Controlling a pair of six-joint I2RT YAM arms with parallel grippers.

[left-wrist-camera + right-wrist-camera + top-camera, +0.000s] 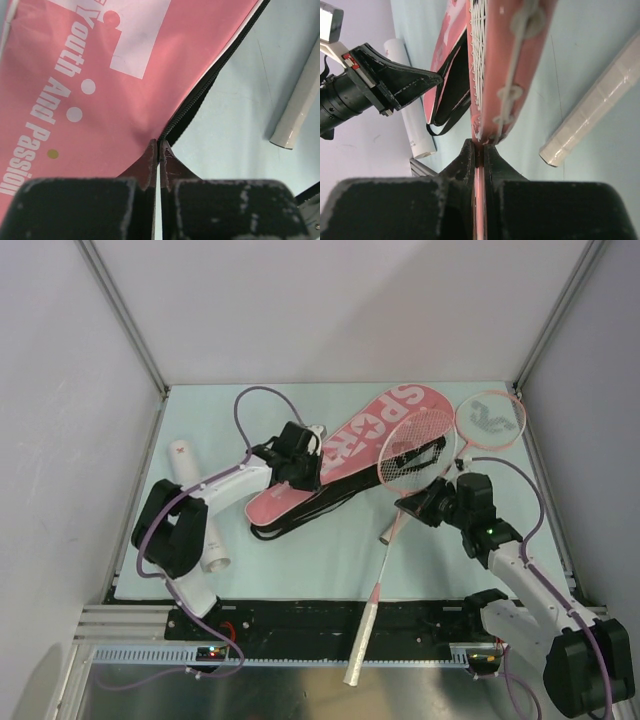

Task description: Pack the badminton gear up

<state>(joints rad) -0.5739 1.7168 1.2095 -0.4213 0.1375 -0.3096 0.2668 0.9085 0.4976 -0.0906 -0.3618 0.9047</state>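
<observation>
Two sound holds, we judge: left fingers [148, 162] clamp the limp bag [100, 105] at its zip, right fingers [465, 165] the stiff racket [520, 75] at its throat.

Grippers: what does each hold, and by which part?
Left gripper pinches the pink bag at its zipper edge; right gripper clamps a racket by its shaft below the head.

**Racket clamped edge-on in your right fingers**

Your right gripper [479, 147] is pinched tight on the pink racket [505, 65], whose frame rises edge-on with its white strings showing. At your left, the left gripper [427, 81] reaches its tip to the edge of the pink bag [447, 45], with the black strap [451, 107] looping below. A white tube [412, 125] lies behind. A white handle [592, 110] rests on the pale table [580, 30].
</observation>
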